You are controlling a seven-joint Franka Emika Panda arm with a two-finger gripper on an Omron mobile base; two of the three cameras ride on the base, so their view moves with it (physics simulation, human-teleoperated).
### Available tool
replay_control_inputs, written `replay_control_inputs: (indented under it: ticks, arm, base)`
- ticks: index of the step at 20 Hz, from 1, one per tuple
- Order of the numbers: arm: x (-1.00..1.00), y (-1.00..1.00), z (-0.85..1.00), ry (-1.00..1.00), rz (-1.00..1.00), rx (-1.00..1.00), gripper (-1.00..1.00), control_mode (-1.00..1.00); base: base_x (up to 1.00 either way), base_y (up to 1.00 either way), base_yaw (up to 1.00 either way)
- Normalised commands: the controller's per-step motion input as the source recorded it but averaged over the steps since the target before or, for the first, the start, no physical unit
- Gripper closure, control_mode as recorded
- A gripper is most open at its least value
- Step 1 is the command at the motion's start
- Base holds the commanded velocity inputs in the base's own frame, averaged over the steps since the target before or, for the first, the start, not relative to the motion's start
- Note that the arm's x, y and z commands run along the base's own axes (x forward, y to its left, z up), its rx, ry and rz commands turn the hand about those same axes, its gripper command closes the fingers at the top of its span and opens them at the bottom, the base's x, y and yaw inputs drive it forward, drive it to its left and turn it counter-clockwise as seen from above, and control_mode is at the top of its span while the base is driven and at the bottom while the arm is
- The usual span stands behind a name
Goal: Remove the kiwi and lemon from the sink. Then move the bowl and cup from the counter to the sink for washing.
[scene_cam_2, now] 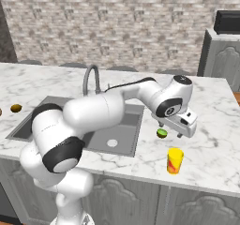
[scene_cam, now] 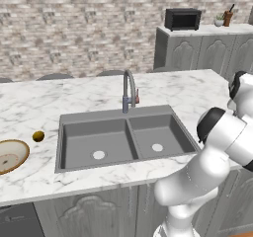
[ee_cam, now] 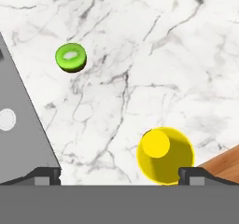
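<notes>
Hanging over the white marble desk (scene_cam_2: 211, 139) to the right of the sink (scene_cam: 123, 137), the pincer (scene_cam_2: 186, 125) is spread wide and released, gripping and touching nothing. Both dark grey basins lie bare. The cup (scene_cam_2: 175, 161), yellow, stands upright near the desk's front edge, just below the pincer; in the hand view it sits close to the right fingertip (ee_cam: 193, 174). The green kiwi (scene_cam_2: 162, 133) rests on the marble just beside the sink's right rim, apart from the cup. Left of the sink, the bowl (scene_cam: 10, 155) sits at the picture's edge with a golden-brown round fruit (scene_cam: 38, 136) near it. Open marble stretches behind the faucet (scene_cam: 128, 90).
</notes>
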Motion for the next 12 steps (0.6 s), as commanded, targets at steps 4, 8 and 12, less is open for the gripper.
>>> replay_control_inputs:
  ticks: [4,8,12]
  arm:
    - [-0.05,0.00,-0.16,0.00,0.00,-0.02,-1.00,-1.00]
    - [-0.05,0.00,-0.14,0.02,0.00,-0.01,-1.00,-1.00]
    - [-0.05,0.00,-0.14,0.06,0.00,0.00,-1.00,-1.00]
  base:
    - [0.00,0.00,0.00]
    - [0.00,0.00,0.00]
    - [0.00,0.00,0.00]
